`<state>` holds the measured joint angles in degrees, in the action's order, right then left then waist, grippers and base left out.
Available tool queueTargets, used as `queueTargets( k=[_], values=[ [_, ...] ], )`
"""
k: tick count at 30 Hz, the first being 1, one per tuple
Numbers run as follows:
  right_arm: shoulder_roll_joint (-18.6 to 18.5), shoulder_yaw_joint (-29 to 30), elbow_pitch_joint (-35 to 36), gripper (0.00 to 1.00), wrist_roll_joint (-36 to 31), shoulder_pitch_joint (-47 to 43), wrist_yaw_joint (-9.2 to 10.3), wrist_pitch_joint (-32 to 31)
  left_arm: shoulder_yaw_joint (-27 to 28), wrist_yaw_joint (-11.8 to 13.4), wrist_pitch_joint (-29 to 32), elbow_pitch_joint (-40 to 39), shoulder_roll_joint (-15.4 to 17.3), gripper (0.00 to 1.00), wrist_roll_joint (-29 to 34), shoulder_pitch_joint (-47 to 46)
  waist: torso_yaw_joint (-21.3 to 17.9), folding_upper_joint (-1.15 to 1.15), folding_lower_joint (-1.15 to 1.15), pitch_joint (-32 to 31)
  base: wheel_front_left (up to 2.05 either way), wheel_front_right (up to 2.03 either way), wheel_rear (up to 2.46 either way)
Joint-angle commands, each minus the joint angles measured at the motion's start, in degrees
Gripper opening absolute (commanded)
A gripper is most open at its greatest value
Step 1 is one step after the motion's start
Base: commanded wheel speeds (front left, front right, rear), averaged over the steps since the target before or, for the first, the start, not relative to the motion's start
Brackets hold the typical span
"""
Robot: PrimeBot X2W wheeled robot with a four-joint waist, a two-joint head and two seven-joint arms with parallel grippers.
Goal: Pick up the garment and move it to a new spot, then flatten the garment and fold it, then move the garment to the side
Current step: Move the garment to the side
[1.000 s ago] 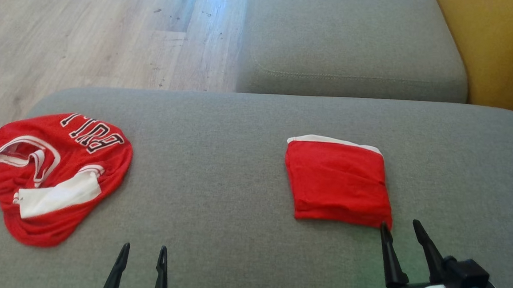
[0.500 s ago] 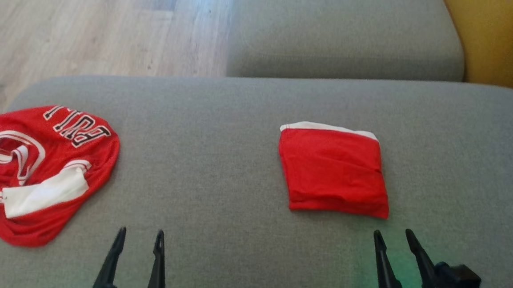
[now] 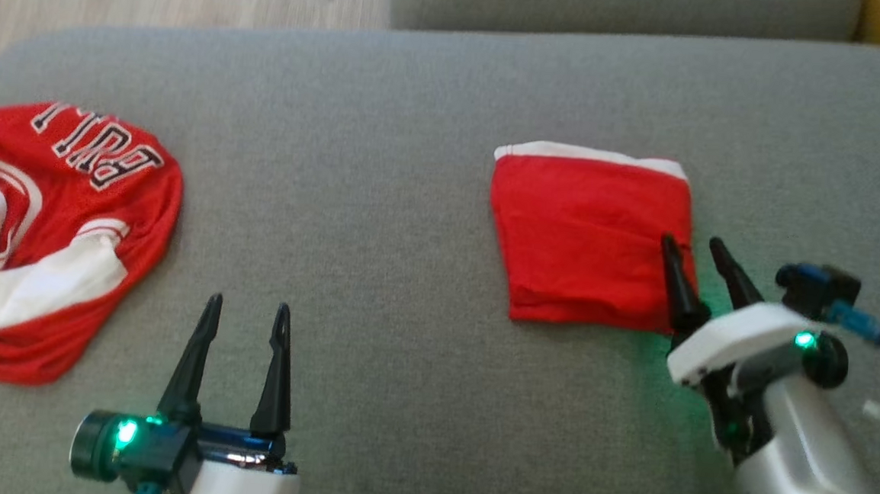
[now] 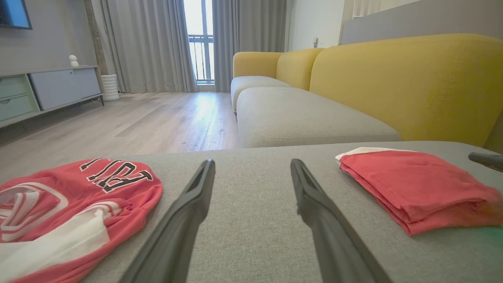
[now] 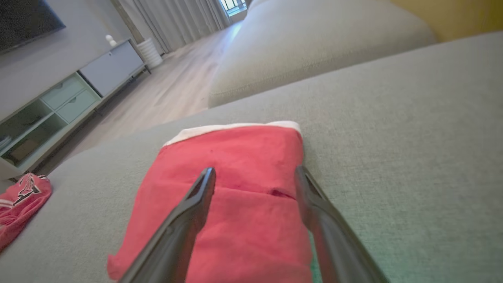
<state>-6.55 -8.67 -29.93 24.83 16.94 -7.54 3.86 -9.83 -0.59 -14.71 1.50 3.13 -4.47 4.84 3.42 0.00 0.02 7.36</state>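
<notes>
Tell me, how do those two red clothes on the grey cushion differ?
The folded garment is a neat flat rectangle; the jersey lies crumpled. The jersey bears black lettering; the folded garment is plain with one white edge. Both are red on the grey cushion.

I see a grey sofa [image 4: 298, 118] with a yellow backrest [image 4: 393, 78]; wood floor [image 4: 137, 118] lies left of the sofa, a cabinet [image 4: 65, 84] further left, curtains [image 4: 149, 43] beyond.
</notes>
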Motion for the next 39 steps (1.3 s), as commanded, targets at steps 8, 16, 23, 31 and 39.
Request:
queueTargets(
  k=[8, 16, 23, 31, 39],
  values=[
    [-1.5, 2.7, -6.8, 1.00, 3.1, 8.8, 0.05, -8.6, 1.5, -1.8, -0.3, -0.5, -0.2, 1.00, 0.5, -5.1, 1.7, 0.00, -0.02, 5.2, 0.00, 0.00, 0.00],
    [-2.1, 1.5, -7.4, 0.00, 4.1, 9.9, 0.05, -9.9, 1.6, -2.6, -0.3, -0.2, -0.2, 1.00, 0.4, -6.3, 0.8, 0.00, -0.02, 7.1, 0.00, 0.00, 0.00],
    [-11.9, 3.9, -2.6, 0.00, -2.1, 12.2, 0.05, -11.3, 2.0, -3.7, -0.3, -1.2, -0.2, 1.00, 0.8, -7.7, -3.1, 0.00, -0.02, 11.0, 0.00, 0.00, 0.00],
    [-21.0, 14.8, 3.2, 0.00, -7.3, 15.1, 0.05, -15.6, 1.4, -5.4, -0.3, -2.4, 0.9, 1.00, 1.1, -12.4, -5.3, 0.00, -0.02, 18.1, 0.00, 0.00, 0.00],
    [-21.7, 24.5, 8.8, 0.15, -11.6, 16.1, 0.05, -17.8, 1.4, -6.1, -0.3, -2.2, 2.0, 1.00, 1.0, -15.8, -5.2, 0.00, -0.02, 20.9, 0.00, 0.00, 0.00]
  ],
)
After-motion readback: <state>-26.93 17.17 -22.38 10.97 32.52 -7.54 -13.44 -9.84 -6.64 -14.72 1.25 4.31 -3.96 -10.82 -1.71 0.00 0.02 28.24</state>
